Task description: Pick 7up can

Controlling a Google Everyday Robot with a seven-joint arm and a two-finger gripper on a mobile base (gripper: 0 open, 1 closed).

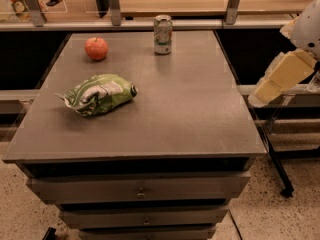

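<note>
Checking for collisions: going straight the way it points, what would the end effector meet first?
Probably the table's right edge, depth unclear; the end effector, right of it, points down-left, not at the 7up can.

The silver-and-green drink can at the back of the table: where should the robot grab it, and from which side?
Probably around the middle of its round wall, coming level from the front right. The silvery-white, green-marked 7up can stands upright, apart from the round red apple, and the cream gripper hangs beyond the right edge of the grey table.

Light was dim, warm, overhead. Dull sheen on tabletop [200, 109]. Soft shadow fell toward 6 o'clock from 7up can [162, 34]. Gripper [260, 95] at 3 o'clock, brightly lit.
</note>
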